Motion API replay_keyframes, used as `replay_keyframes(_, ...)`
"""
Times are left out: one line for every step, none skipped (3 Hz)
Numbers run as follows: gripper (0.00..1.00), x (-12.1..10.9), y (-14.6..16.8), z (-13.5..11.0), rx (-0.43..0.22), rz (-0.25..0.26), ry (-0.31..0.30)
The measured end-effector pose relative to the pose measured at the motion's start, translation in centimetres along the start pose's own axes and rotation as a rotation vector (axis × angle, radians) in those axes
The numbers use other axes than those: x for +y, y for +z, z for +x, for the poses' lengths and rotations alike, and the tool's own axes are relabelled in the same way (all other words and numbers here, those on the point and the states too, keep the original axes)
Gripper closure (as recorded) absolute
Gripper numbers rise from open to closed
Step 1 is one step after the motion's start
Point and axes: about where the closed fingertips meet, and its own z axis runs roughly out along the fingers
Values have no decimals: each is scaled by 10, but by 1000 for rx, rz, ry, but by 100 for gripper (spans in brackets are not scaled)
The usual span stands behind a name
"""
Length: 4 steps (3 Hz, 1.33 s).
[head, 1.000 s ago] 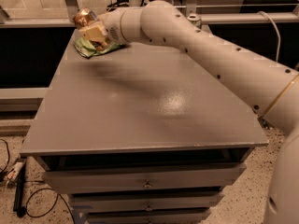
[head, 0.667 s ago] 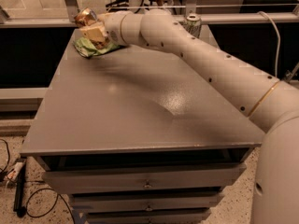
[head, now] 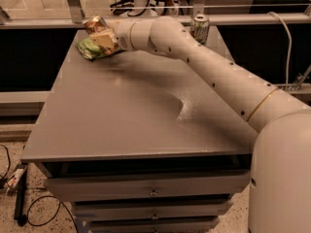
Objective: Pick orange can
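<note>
Coppery orange can (head: 95, 23), silver end, tilted, at hand (head: 104, 37), far-left corner of table (head: 121, 120).

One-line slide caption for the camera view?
Robot arm reaches across grey table, gripper at coppery orange drink can above green bag; white-and-green can stands apart.

Tabletop (head: 131, 115): grey, flat, rectangular, mounted over a drawer unit (head: 153, 191). Far left corner: one crumpled green-and-white packet (head: 87, 50) lying on the surface. Far edge, right of centre: one white-and-green can (head: 199, 28), upright. The pincer (head: 104, 37) sits over the far left corner, just above the packet, with the orange can (head: 95, 23) tilted against it; contact between that can and the tabletop cannot be determined
</note>
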Motion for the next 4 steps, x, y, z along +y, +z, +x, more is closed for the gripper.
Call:
replay_keyframes(84, -6, 1, 14, 22, -7, 17)
replay_keyframes(61, -12, -1, 26, 31, -6, 36)
replay_keyframes(38, -15, -7, 39, 33, 4, 57)
replay_keyframes(14, -16, -17, 50, 34, 21, 78)
